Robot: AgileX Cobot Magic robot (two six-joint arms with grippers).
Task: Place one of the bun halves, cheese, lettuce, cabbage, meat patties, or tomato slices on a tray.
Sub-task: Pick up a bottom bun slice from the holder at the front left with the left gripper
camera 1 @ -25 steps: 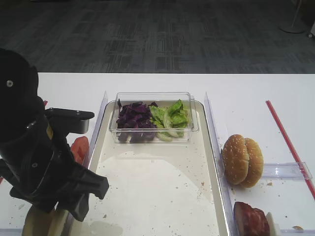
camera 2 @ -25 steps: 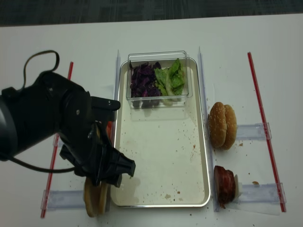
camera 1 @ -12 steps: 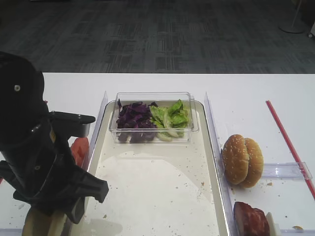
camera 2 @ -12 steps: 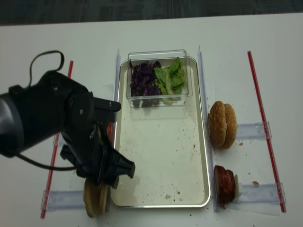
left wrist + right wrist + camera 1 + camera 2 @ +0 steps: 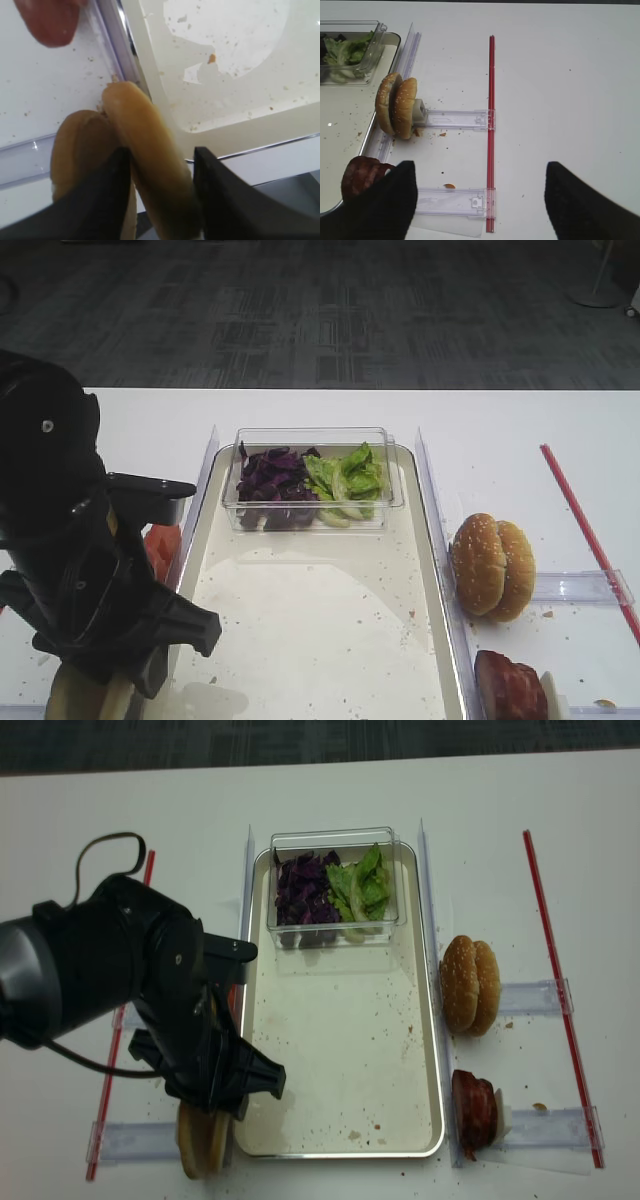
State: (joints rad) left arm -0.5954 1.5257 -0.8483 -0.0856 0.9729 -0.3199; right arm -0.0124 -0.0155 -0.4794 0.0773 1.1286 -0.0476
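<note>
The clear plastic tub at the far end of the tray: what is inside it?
Inside the clear tub, purple cabbage fills the left side and green lettuce the right. Anything beneath the leaves is covered.

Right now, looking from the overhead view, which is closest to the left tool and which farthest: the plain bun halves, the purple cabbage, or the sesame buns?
1. The bun halves, right under the left tool, at the tray's near left corner.
2. The cabbage, in the clear tub at the tray's far end.
3. The sesame buns, across the tray on its right side.
</note>
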